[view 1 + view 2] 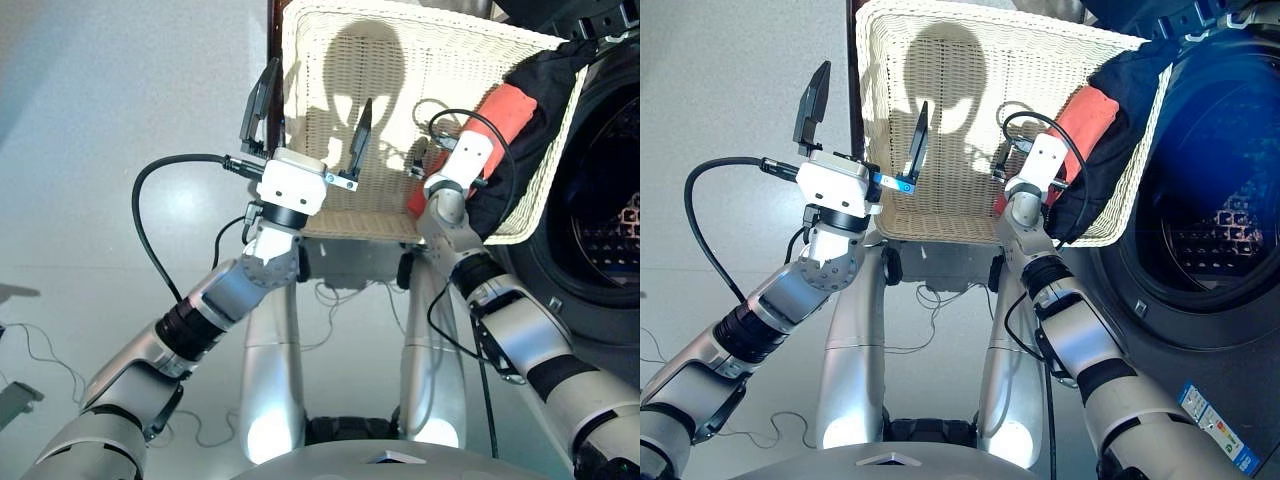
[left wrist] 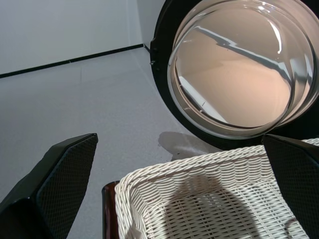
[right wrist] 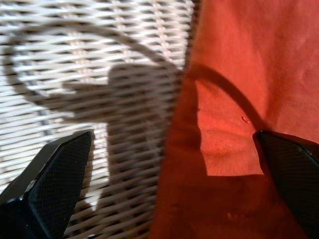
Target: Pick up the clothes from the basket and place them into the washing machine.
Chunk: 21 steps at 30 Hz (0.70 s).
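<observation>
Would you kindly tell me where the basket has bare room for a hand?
The basket is bare across its left and middle, between the left hand and the coral-red cloth. The right side is crowded with coral-red and dark cloth.

We raise our left arm on the left, its gripper (image 1: 312, 125) pointing up and away with the fingers (image 1: 261, 100) spread wide. Our right arm reaches far forward on the right, its gripper (image 3: 164, 189) spread too.
</observation>
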{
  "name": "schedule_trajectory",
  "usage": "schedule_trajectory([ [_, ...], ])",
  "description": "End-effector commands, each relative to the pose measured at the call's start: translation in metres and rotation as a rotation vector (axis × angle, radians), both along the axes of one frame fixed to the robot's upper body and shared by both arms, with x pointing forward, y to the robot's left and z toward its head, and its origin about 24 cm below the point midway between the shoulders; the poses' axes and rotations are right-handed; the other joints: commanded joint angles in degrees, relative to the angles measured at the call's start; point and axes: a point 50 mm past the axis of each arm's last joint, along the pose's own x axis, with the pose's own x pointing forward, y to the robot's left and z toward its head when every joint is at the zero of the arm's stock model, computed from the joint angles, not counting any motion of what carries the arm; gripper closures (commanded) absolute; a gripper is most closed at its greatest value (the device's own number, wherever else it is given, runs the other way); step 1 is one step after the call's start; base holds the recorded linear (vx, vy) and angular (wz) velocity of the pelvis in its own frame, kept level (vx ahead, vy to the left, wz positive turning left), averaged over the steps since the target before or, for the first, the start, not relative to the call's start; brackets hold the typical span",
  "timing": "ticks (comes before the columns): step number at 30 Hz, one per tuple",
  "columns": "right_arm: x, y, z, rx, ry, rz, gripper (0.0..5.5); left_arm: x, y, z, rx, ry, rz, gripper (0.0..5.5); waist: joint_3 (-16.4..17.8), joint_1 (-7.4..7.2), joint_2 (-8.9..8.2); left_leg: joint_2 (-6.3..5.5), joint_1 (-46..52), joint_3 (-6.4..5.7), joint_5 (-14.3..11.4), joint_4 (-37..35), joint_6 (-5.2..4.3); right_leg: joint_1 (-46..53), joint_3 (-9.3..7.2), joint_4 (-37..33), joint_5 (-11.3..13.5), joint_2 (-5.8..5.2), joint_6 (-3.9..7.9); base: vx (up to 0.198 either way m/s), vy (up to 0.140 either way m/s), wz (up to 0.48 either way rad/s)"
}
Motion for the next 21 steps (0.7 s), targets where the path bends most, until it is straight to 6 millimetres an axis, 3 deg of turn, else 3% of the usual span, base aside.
schedule_trajectory([
  [1,0.0,-0.014,0.004,0.119,-0.021,-0.092,0.0,-0.022,-0.013,0.016,-0.065,-0.097,-0.118,0.0,-0.73,0.83,5.67,0.53,3.43,0.89,-2.59,-1.79,-3.58,-0.64,-1.43,-1.86,-0.04,0.93,-3.15,0.0,0.0,0.0],
  [9,0.003,-0.022,0.007,0.264,0.012,-0.208,0.0,-0.022,-0.013,0.017,-0.085,-0.083,-0.118,0.0,-0.73,0.96,5.88,0.47,3.39,1.02,-2.83,-1.9,-3.61,-0.7,-1.44,-1.86,-0.18,0.87,-3.07,0.0,0.0,0.0],
  [21,0.002,-0.03,0.004,0.237,0.084,-0.315,0.0,-0.024,-0.011,0.019,-0.103,-0.086,-0.107,0.0,-0.73,0.48,5.49,0.44,3.31,0.97,-2.87,-2.04,-3.53,-0.69,-1.54,-2.1,0.04,0.79,-3.01,0.0,0.0,0.0],
])
